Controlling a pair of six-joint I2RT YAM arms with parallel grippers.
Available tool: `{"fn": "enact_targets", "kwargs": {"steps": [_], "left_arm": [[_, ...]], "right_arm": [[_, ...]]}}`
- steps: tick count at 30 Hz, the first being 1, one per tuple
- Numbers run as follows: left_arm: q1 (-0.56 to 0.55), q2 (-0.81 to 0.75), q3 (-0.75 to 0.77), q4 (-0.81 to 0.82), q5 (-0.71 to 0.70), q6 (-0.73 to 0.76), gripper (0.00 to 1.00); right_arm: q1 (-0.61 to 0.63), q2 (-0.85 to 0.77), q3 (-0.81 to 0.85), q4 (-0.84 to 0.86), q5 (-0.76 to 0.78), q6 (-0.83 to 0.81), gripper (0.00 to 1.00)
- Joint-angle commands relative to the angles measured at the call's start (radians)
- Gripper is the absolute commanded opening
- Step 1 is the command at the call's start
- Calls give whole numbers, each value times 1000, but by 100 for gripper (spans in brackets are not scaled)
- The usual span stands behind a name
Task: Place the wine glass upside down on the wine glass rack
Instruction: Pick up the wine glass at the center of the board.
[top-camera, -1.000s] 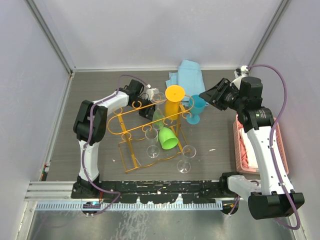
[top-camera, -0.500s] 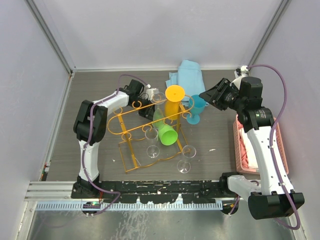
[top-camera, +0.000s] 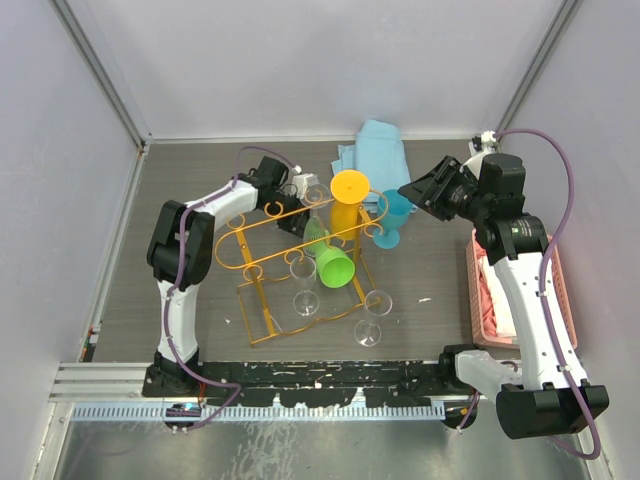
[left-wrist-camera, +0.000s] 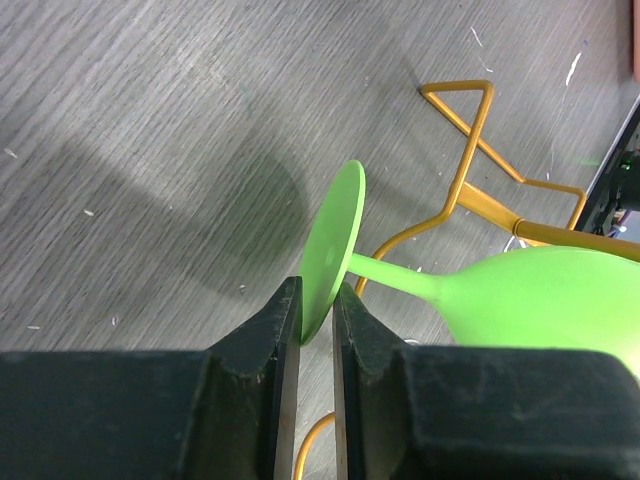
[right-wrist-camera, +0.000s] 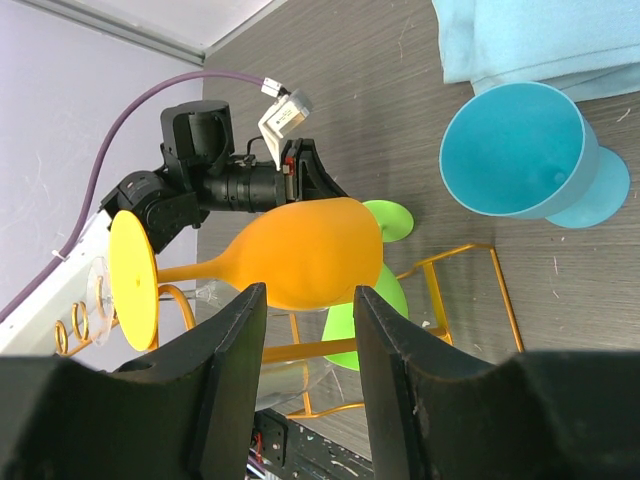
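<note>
The orange-gold wire rack (top-camera: 262, 262) stands at the table's middle. An orange wine glass (top-camera: 347, 212) hangs upside down in it. My left gripper (top-camera: 296, 218) is shut on the round foot (left-wrist-camera: 332, 250) of a green wine glass (top-camera: 335, 268), whose bowl (left-wrist-camera: 545, 300) tilts down beside the rack wire (left-wrist-camera: 478, 190). My right gripper (top-camera: 424, 191) is open and empty, hovering right of the rack. In the right wrist view its jaws (right-wrist-camera: 308, 300) frame the orange glass (right-wrist-camera: 310, 255) from a distance.
A blue wine glass (top-camera: 392, 218) stands upright right of the rack, also in the right wrist view (right-wrist-camera: 515, 150). Two clear glasses (top-camera: 304, 295) (top-camera: 372, 320) stand at the rack's near side. A blue cloth (top-camera: 375, 145) lies behind. A pink basket (top-camera: 478, 290) sits at right.
The green glass has swung slightly up and toward the rack in my left gripper. The right arm has not moved.
</note>
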Motion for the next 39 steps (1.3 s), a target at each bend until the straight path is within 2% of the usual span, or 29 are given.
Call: {"fn": "enact_targets", "kwargs": {"steps": [1, 23, 39], "left_arm": [[2, -21, 59, -15, -33, 2, 16], [-37, -41, 96, -79, -173, 68, 10], [-42, -61, 93, -107, -214, 87, 11]], "right_arm": [[-6, -5, 4, 60, -14, 8, 46], [-8, -20, -29, 86, -21, 14, 46], [-9, -33, -41, 96, -32, 16, 46]]}}
